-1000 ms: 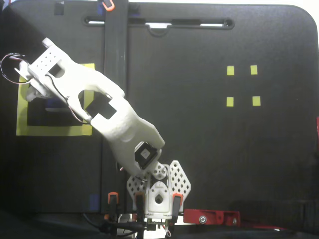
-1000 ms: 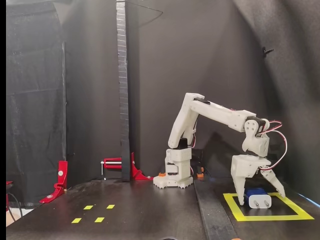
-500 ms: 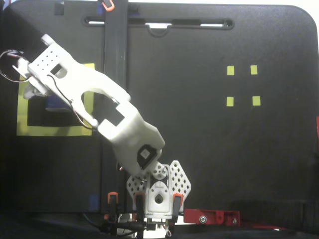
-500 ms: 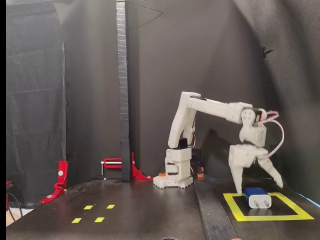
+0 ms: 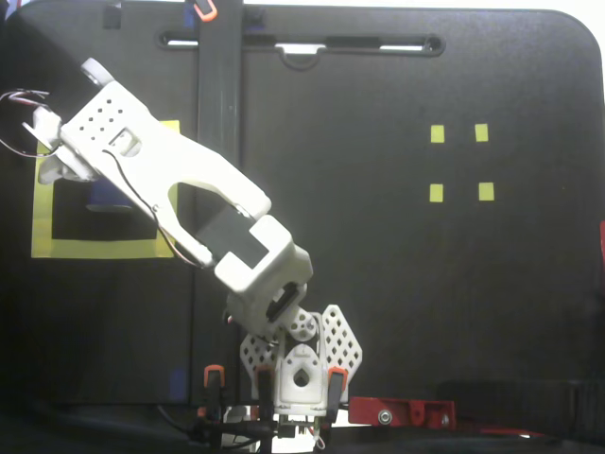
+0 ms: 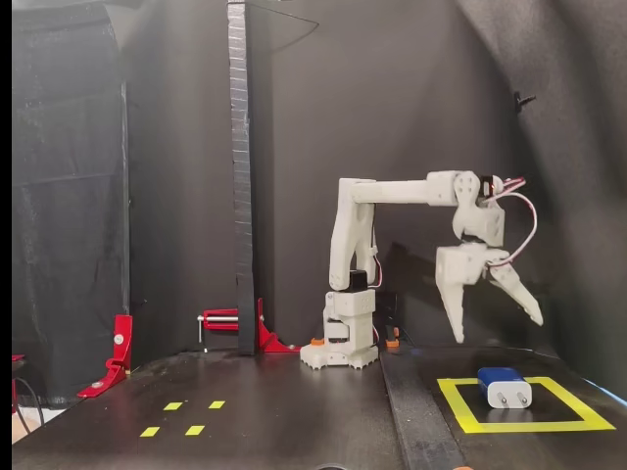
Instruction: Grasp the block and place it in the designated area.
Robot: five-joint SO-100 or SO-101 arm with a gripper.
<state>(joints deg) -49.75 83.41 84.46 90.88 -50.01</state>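
The dark-blue block [image 6: 505,387] lies on the black surface inside the designated area [image 6: 460,403], a square frame of yellow tape at the right of the side-on fixed view. My gripper [image 6: 498,330] hangs open well above the block and touches nothing. Its two white fingers point down and spread apart. In the top-down fixed view the arm covers much of the designated area [image 5: 95,248]. There only a sliver of the block [image 5: 106,197] shows beside the gripper [image 5: 54,156].
Four small yellow tape squares [image 5: 460,162] lie on the far side of the mat, also seen low in the side-on view [image 6: 181,418]. A black upright post [image 6: 238,166] stands behind the base. Red clamps [image 6: 118,352] sit at the left.
The arm has risen, and the open gripper has lifted from around the block to well above it. The block stays where it lay inside the yellow frame.
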